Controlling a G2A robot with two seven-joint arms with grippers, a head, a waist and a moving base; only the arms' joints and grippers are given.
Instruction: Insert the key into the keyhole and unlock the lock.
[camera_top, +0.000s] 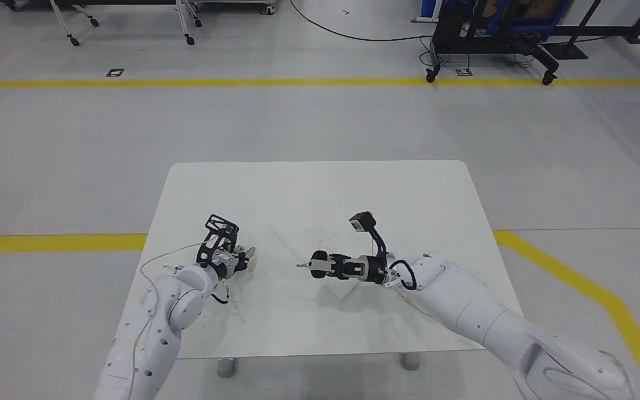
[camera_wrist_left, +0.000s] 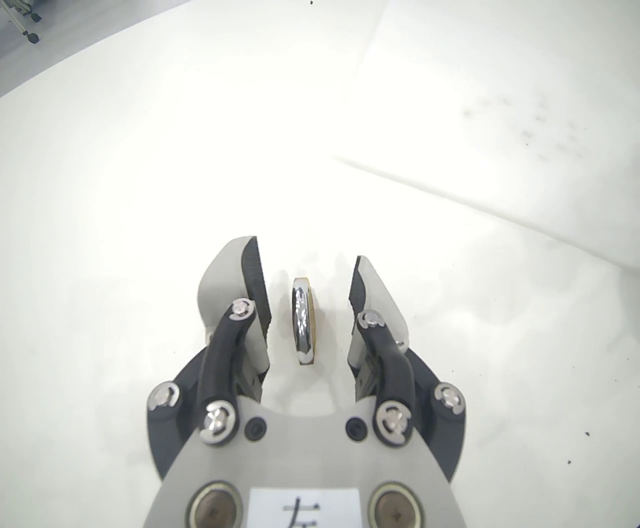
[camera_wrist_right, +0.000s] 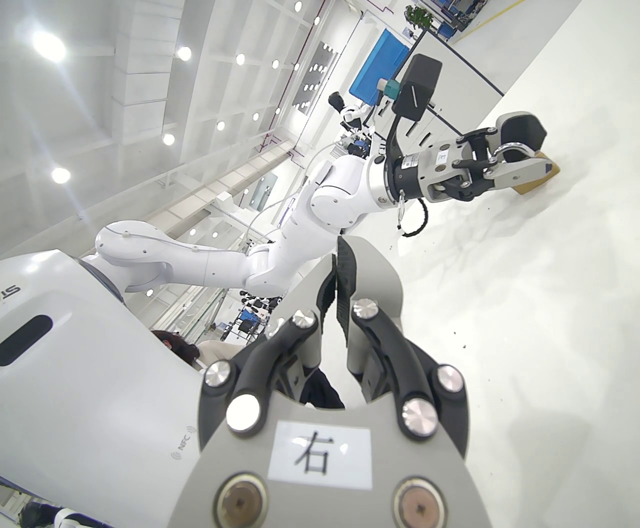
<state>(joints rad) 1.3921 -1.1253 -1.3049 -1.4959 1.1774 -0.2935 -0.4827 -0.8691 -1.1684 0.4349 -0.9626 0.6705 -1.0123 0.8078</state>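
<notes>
Both grippers hang over the near half of the white table (camera_top: 400, 190), with open tabletop between them and on to the far edge. The left gripper (camera_wrist_left: 306, 262) stands open astride the brass padlock (camera_wrist_left: 303, 320), pads clear of both faces. The lock's long axis runs along the fingers, shackle toward the palm. The right gripper (camera_wrist_right: 340, 255), fingers pressed together, pinches the key (camera_top: 300, 266), tip aimed at the lock.

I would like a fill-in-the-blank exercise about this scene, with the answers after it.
1. The left gripper's jaws stand ____, with a gap on each side of the brass padlock with chrome shackle.
2. The right gripper's jaws are ____.
3. Both arms work over a rectangular ____ table.
Missing words: open; shut; white.
</notes>
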